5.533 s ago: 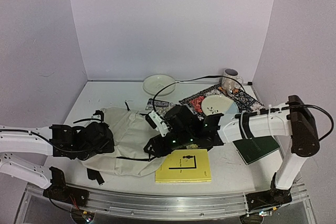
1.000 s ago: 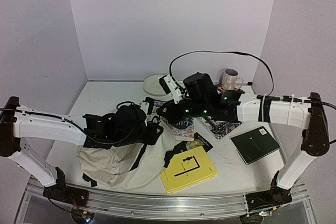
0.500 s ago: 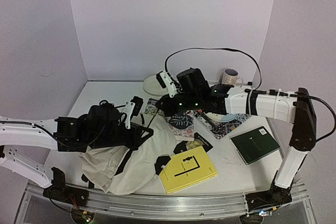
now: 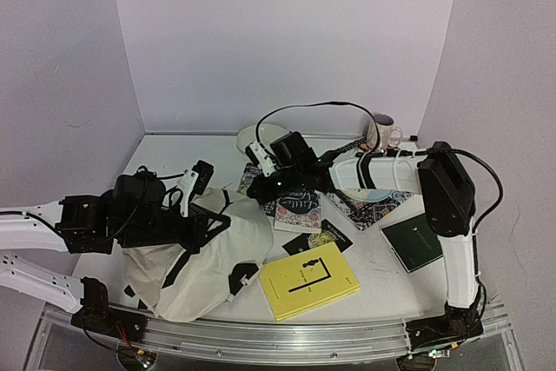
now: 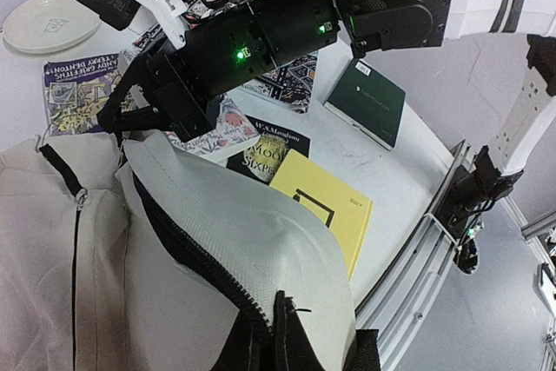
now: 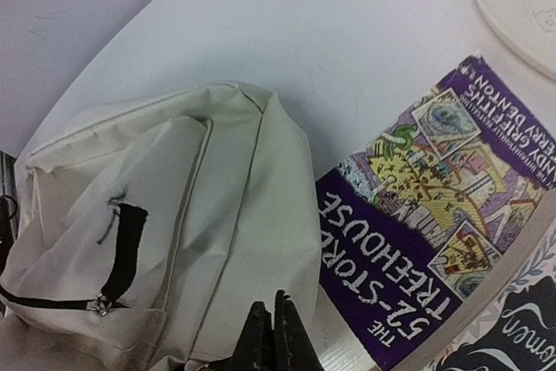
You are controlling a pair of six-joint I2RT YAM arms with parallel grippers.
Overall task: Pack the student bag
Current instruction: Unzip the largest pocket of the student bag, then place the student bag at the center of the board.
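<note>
The student bag is a cream fabric backpack lying at the front left, its zipper open. My left gripper is shut on the zipper edge of the bag's flap and holds it up; its jaws pinch the fabric. My right gripper is shut at the bag's far top edge. In the left wrist view the fabric peaks up at my right gripper. In the right wrist view my right gripper lies against the bag's outer cloth.
A yellow book lies at the front, beside the bag. A purple book, a pale patterned book and a black book lie mid-table. A green book lies right. A plate, mug and placemat sit behind.
Both grippers have moved left a little, but the bag has stayed in much the same place, beside the books. The right arm now stretches further across the table.
</note>
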